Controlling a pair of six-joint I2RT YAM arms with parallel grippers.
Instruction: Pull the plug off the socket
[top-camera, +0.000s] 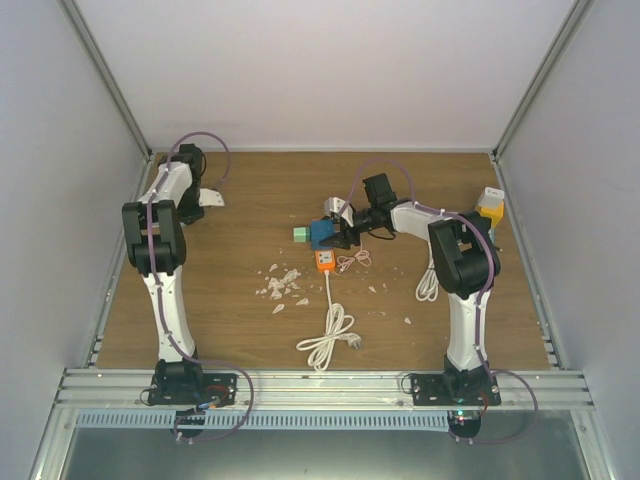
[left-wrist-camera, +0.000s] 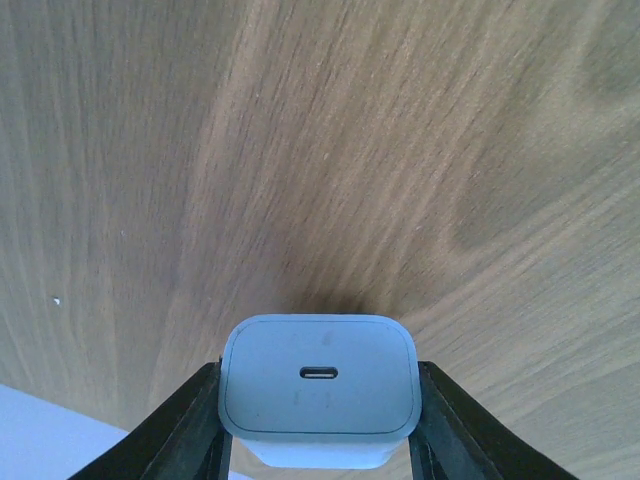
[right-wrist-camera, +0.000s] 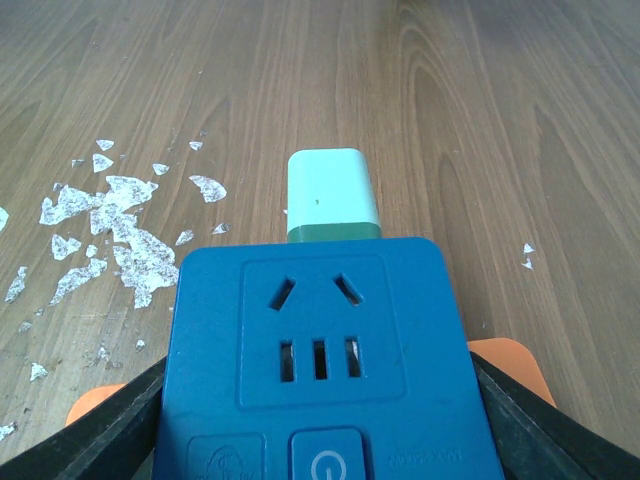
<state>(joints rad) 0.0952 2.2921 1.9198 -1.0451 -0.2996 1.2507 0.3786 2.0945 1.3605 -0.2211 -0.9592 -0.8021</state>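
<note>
The right gripper (top-camera: 340, 236) clamps a blue socket (right-wrist-camera: 318, 340) at mid-table. The pale green plug (right-wrist-camera: 330, 195) juts from its far side, lengthwise straight away from the fingers, toward the left arm. The left gripper (left-wrist-camera: 320, 432), well apart, grips a white charger (left-wrist-camera: 318, 375). White flakes (right-wrist-camera: 110, 230) litter the wooden table (right-wrist-camera: 500, 120), between white walls (top-camera: 320, 70).

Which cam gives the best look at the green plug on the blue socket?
Right wrist: green plug close and centred, at the far side of the blue socket. Top external shows only a tiny green block. Left wrist misses it.
</note>
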